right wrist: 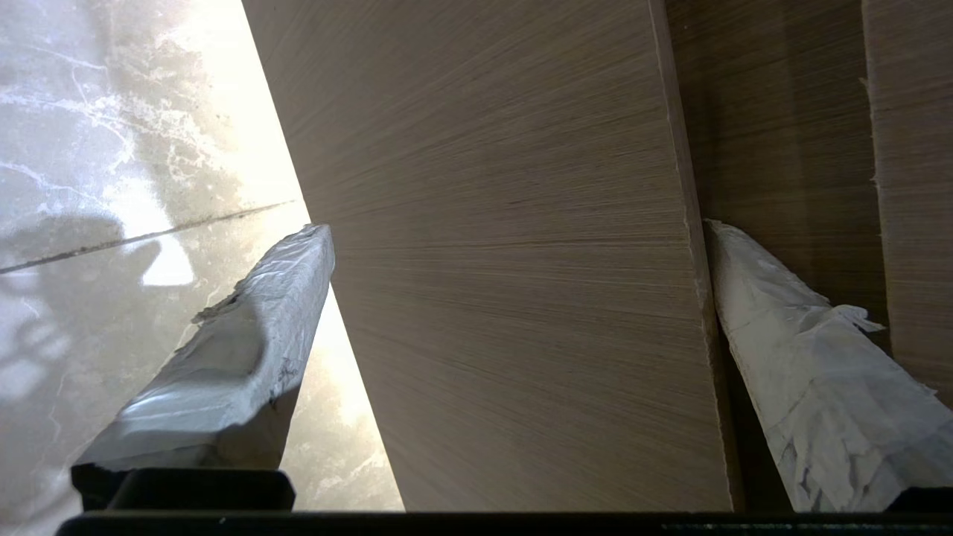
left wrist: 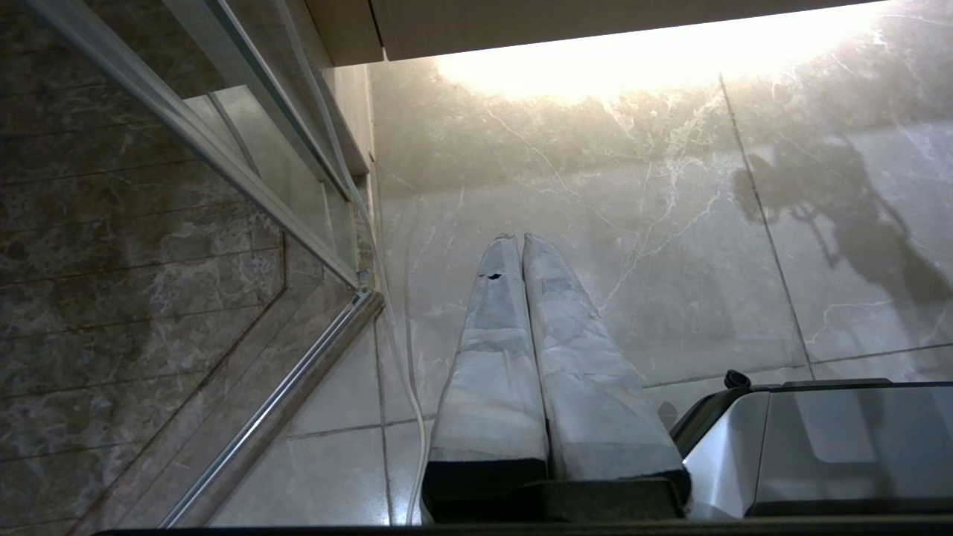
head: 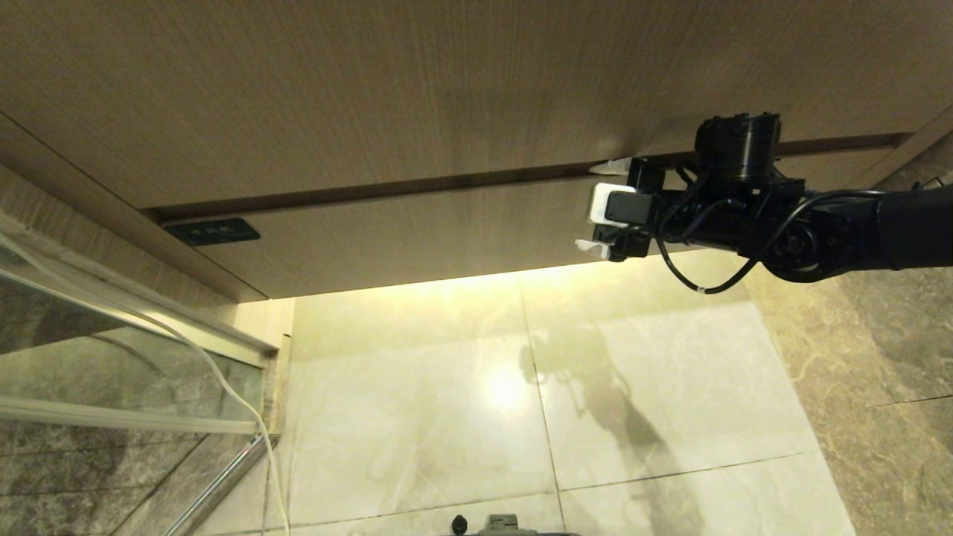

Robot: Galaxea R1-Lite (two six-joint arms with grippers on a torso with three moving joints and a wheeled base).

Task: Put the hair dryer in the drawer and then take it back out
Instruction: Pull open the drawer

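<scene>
Light-wood drawer (head: 417, 231) front running left-right, closed, with right gripper (head: 604, 208) reaching in sideways, spread wide, straddling its height.

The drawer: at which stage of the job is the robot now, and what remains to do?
Nothing looks done yet: the drawer is shut and no hair dryer is in view. In hand: the right gripper, jaws wide, straddles the drawer front, one fingertip in the gap above it, the other below its bottom edge. The left gripper hangs shut over the floor. Left: opening the drawer, putting the dryer in, taking it out.
</scene>
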